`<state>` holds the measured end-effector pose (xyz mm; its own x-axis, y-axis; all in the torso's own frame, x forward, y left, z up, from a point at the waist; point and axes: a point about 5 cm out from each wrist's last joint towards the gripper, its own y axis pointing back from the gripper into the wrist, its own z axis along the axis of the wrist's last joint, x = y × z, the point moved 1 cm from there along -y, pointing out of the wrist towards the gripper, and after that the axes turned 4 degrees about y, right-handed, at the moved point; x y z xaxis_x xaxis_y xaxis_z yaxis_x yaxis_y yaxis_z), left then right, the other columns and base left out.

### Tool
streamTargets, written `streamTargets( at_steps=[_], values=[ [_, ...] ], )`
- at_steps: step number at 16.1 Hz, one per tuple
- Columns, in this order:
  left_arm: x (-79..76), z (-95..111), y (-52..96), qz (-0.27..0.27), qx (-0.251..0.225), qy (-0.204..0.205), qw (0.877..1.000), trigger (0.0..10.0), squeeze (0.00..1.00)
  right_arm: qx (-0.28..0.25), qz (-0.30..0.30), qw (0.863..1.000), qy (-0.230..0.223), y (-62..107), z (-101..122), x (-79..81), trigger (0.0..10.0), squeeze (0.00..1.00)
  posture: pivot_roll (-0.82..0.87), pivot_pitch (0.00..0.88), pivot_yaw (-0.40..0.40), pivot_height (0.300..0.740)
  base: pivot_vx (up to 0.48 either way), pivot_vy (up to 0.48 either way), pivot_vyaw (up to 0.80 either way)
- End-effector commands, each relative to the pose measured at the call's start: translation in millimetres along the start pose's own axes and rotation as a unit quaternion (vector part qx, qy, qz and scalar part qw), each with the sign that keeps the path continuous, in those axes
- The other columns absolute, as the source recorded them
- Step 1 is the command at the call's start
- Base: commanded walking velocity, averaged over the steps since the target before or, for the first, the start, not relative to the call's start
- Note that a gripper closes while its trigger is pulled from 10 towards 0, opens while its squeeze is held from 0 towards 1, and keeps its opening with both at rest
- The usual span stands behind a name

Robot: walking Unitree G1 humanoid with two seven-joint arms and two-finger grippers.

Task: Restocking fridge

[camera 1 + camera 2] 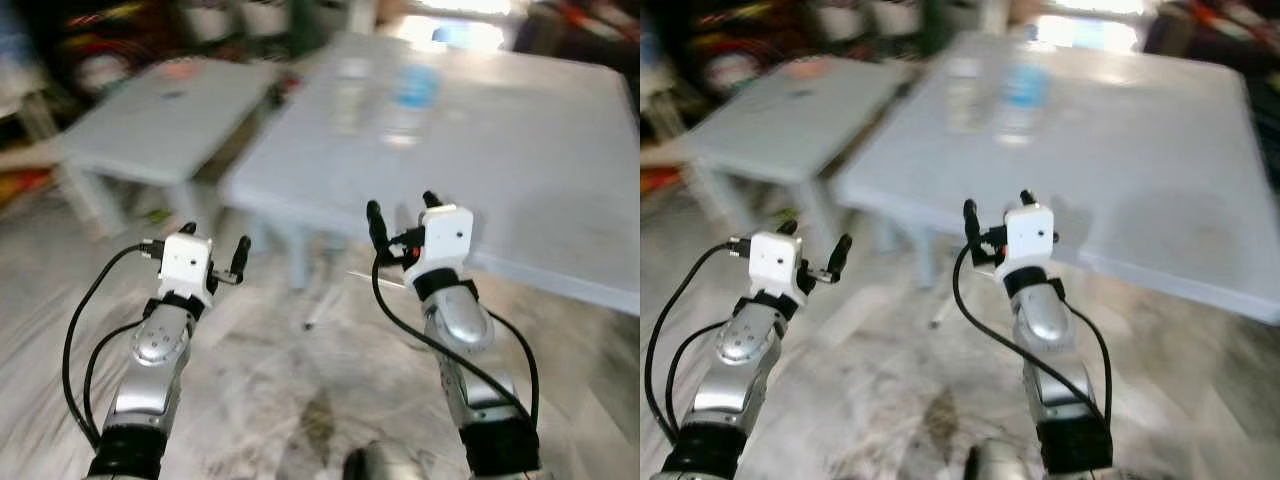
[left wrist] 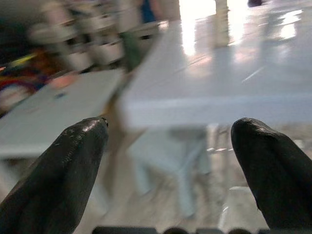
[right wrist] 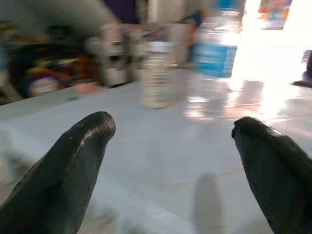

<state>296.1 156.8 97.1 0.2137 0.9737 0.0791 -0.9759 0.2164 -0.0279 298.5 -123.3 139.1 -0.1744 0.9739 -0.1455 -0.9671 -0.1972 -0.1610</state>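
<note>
Your left gripper is raised over the marbled floor, short of the big pale table, with its fingers spread wide and nothing between them. Your right gripper is up at that table's near edge, its fingers also wide apart and empty. Far back on the table stand two blurred bottles, a clear one and, just beside it, a blue-labelled one; a smaller table sits to the left.

Blurred view, two bottles on pale table, both pincers raised open, left pincer, right pincer
</note>
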Motion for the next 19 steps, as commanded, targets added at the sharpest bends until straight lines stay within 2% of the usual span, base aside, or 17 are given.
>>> streamTargets(
  at_steps=[1,4,14,16,17,19],
  values=[
    [-8.9,10,-4.9,-0.017,-0.018,0.006,1.000,10.0,0.00,0.003,-0.004,1.000,0.001,-1.1,-2,-2.7,10.0,0.00,0.02,0.028,0.027,0.740,0.480,0.000,-0.80],
    [-11.9,8,-3.4,-0.021,-0.018,0.016,0.999,10.0,0.00,0.000,-0.003,1.000,-0.001,-2.4,-1,-1.5,10.0,0.00,0.02,0.029,0.026,0.740,0.480,0.000,-0.80],
    [-8.6,7,-4.2,-0.014,-0.017,0.020,1.000,10.0,0.00,-0.008,0.008,1.000,-0.003,-1.4,-1,0.6,10.0,0.00,0.01,0.028,0.024,0.740,0.480,0.000,0.00],
    [1.6,8,-3.0,0.016,-0.022,0.009,1.000,10.0,0.00,-0.010,0.013,1.000,-0.007,-1.0,-1,1.3,10.0,0.00,0.01,0.028,0.025,0.740,0.000,0.000,0.00],
    [14.8,-1,-0.3,0.038,0.015,0.015,0.999,10.0,0.00,-0.010,0.013,1.000,-0.008,-0.5,-1,1.2,10.0,0.00,0.01,0.031,0.027,0.740,0.000,0.000,0.00],
    [30.0,-7,5.5,0.051,0.029,-0.006,0.998,10.0,0.00,-0.009,0.011,1.000,-0.006,0.4,-2,0.3,10.0,0.00,0.02,0.032,0.027,0.740,0.000,0.000,0.00]
  ],
)
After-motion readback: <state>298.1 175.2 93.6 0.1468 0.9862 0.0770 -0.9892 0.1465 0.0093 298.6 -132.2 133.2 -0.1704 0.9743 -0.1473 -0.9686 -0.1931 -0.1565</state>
